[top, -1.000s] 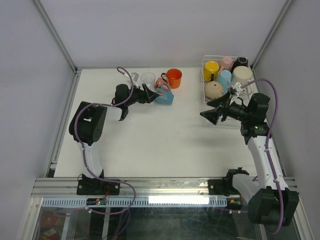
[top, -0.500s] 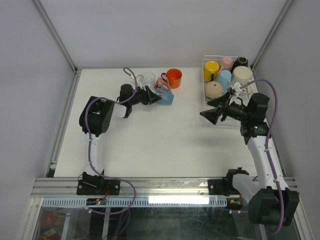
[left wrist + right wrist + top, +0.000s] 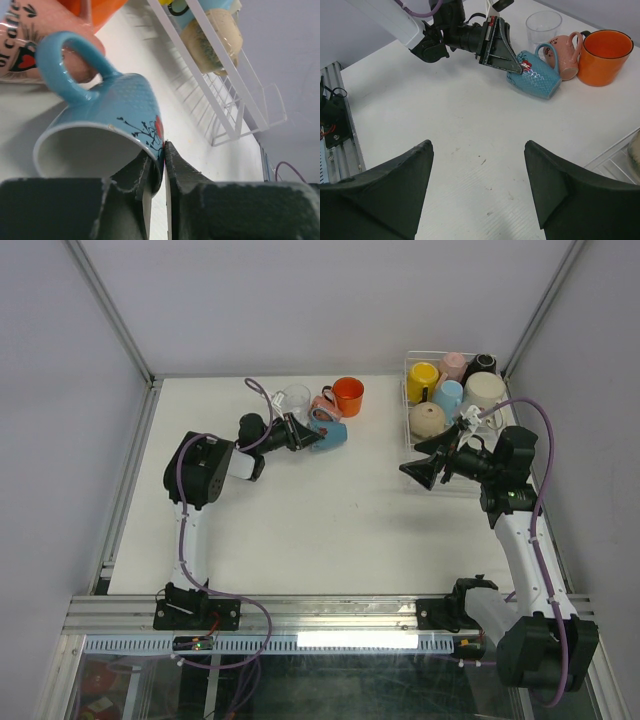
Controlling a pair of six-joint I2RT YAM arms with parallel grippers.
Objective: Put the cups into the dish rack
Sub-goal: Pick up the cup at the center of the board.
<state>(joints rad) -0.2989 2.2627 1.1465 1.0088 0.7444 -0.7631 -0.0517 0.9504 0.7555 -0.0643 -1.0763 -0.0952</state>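
Left claw (image 3: 161, 165): clamped on the rim of the blue mug (image 3: 115, 107).
Right claw (image 3: 477, 150): spread, empty.
Risk: the rim pinch is thin, so lifting may swing the mug loose and knock the pink mug (image 3: 30, 45) just beyond.

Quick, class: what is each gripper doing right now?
Left gripper: closed on the blue mug, pinching its rim.
Right gripper: open, holding nothing.

Left arm (image 3: 203, 472) reaches forward, jaws pinched tight; right arm (image 3: 512, 502) hovers, jaws wide.
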